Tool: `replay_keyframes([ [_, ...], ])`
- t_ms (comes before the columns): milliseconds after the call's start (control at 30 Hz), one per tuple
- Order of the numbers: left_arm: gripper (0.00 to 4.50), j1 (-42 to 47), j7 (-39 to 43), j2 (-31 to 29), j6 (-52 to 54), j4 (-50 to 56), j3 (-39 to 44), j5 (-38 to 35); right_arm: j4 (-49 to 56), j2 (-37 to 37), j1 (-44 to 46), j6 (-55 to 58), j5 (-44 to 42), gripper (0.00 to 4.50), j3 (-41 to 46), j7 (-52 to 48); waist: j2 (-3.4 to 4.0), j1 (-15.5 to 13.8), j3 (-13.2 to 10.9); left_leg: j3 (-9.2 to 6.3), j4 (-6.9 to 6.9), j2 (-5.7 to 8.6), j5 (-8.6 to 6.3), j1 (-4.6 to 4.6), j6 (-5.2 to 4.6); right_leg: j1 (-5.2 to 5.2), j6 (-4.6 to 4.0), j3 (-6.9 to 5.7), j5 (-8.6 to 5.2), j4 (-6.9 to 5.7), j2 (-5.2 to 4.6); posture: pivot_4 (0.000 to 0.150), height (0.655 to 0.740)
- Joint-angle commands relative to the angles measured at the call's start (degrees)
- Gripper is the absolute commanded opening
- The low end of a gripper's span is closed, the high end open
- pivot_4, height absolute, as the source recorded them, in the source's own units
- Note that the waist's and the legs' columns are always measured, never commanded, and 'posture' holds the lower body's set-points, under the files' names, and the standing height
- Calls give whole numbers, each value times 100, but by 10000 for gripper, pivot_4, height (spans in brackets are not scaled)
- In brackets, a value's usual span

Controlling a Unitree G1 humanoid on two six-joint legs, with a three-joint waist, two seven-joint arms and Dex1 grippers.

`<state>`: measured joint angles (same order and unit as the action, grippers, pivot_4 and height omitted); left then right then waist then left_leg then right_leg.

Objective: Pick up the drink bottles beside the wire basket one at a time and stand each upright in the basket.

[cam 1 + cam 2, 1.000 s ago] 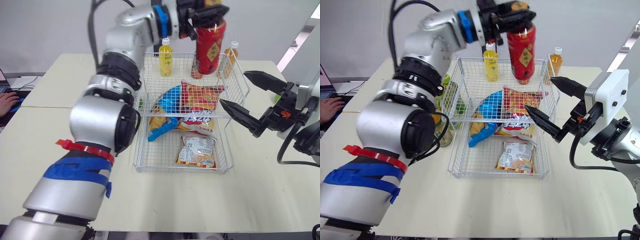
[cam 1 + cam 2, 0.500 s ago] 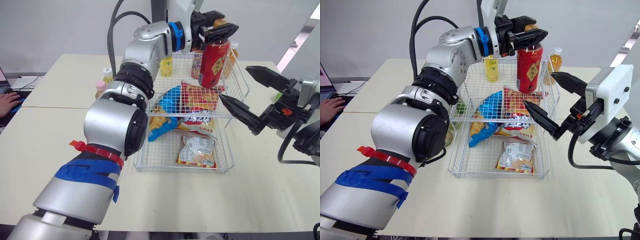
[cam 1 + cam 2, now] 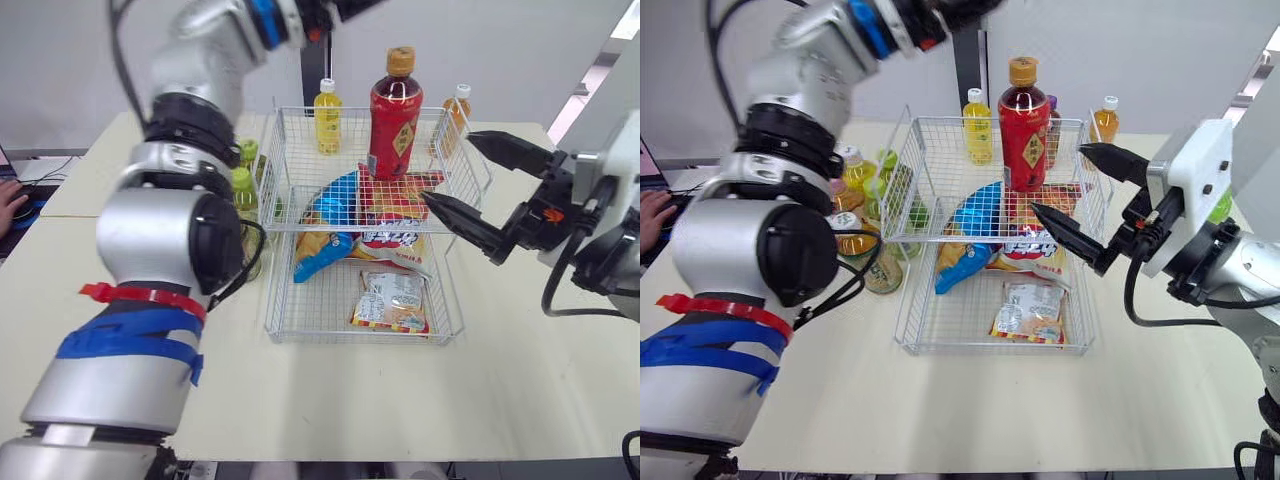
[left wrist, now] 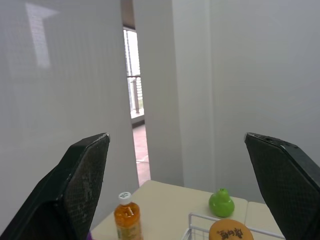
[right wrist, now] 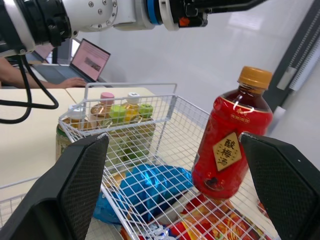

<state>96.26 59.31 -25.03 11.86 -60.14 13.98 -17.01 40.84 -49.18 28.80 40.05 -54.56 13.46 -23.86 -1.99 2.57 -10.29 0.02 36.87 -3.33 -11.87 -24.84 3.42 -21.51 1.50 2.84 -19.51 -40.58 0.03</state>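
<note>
Red bottle, gold diamond label w/ Chinese chars, is standing upright near upper basket's middle. L gripper & R gripper are both gaping apart, holding nothing.

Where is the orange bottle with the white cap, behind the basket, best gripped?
Probably around the body of the orange bottle, under its shoulder, coming level from the right: it stands upright, and the wire basket is close on its left.
</note>
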Motion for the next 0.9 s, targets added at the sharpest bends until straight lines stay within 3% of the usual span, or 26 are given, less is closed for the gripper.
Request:
replay_keyframes([
  [33, 44834, -325, -58, -624, 521, 1102, 111, -175, -236, 43, 255, -233, 163, 45000, -144, -420, 1, 14, 0, 1, 1, -4, 0, 4, 0, -1, 0, -1, 0, -9, 2, 1500, 7400],
  [267, 44834, -2192, -815, -2325, 1330, 2848, 754, -206, -878, 265, 817, -365, 322, 45000, -702, -1373, 8, 66, -4, 0, 10, -20, 7, 10, 12, -8, -1, -8, 0, -31, 2, 1500, 7400],
  [433, 44834, -4710, -1043, -2995, 2005, 4252, 1965, -466, -1283, 451, 1167, -371, 427, 45000, -990, -1976, 10, 72, -3, -10, 11, -34, 12, 14, 20, -8, -1, -17, 0, -43, -4, 1500, 7400],
  [567, 44834, -6826, -1202, -2708, 2533, 5569, 3015, -859, -1599, 647, 1454, -366, 520, 45000, -1168, -2288, 7, 47, -2, -8, 12, -41, 12, 17, 20, -5, -1, -18, 0, -48, -23, 1500, 7400],
  [700, 44834, -8805, -1248, -1920, 2742, 6846, 3688, -1211, -1859, 817, 1624, -419, 664, 45000, -1278, -2548, -4, -42, 4, -13, 13, -35, 11, 16, 19, 6, -2, -22, 0, -40, -34, 1500, 7400],
  [800, 44834, -9734, -1498, -1260, 2976, 7801, 3842, -1661, -1983, 924, 1693, -427, 709, 45000, -1298, -2695, -7, -93, 5, -13, 13, -35, 11, 19, 18, 9, -2, -22, 1, -37, -49, 1500, 7400],
  [900, 44834, -10083, -1795, -936, 3140, 8314, 3870, -2039, -1923, 926, 1636, -406, 722, 45000, -1225, -2759, -17, -139, 12, -37, 17, -33, 12, 20, 19, 19, -3, -31, 1, -40, -56, 1500, 7400],
])
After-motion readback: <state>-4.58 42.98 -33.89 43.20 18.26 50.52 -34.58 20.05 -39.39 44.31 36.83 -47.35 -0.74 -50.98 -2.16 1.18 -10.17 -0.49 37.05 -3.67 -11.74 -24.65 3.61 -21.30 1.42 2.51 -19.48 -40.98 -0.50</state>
